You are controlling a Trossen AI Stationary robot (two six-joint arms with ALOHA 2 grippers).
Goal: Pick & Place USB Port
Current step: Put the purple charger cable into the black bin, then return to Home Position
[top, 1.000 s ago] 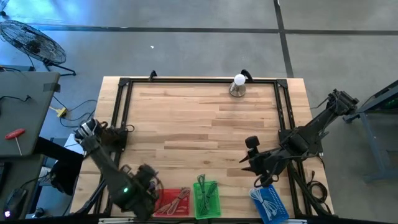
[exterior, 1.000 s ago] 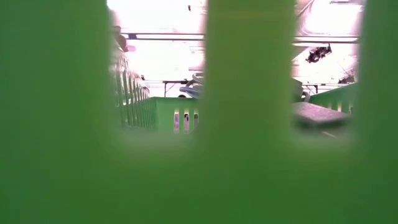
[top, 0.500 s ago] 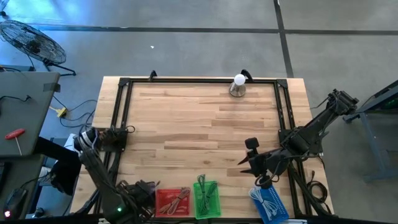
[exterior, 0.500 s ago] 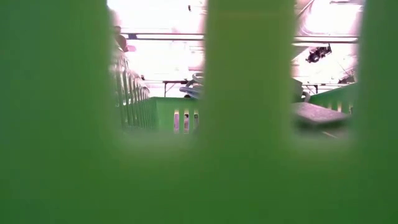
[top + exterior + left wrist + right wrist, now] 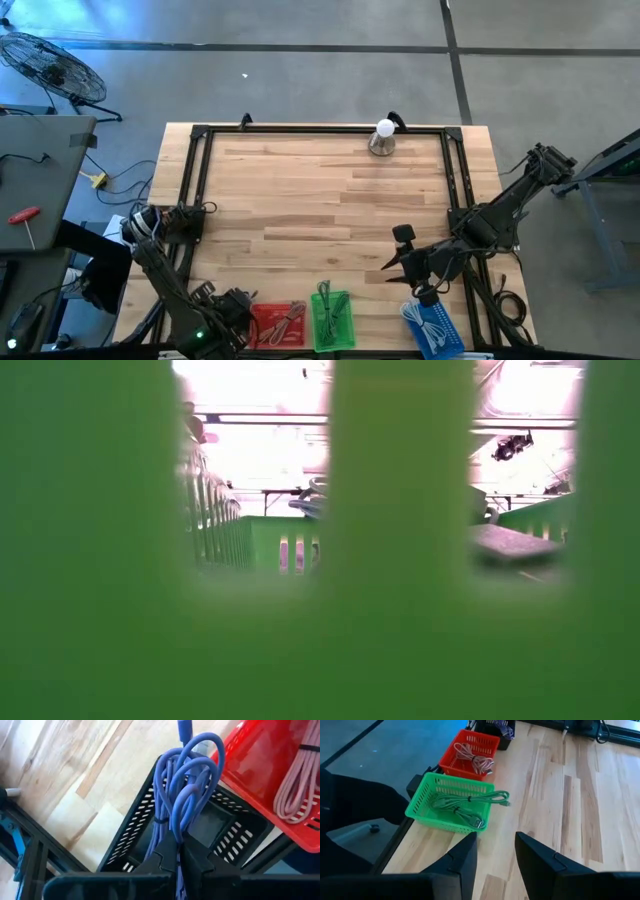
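Now the left hand (image 5: 177, 857) grips the purple cable bundle (image 5: 182, 785) above the black basket (image 5: 220, 827).

Worktop (image 5: 320, 200) centre is open. Obstacles: black frame (image 5: 325, 130) round the edges, lamp (image 5: 383, 138) at far rail, red basket (image 5: 277, 323), green basket (image 5: 333, 320), blue basket (image 5: 433, 328) along near edge w/ cables.

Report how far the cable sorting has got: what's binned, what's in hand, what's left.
Binned: a pink cable lies in the red basket, a green cable in the green basket, and a white cable in the blue basket. In hand: the left gripper is shut on the blue cable over the black basket. Left: releasing it there. The right gripper hangs open above the table.
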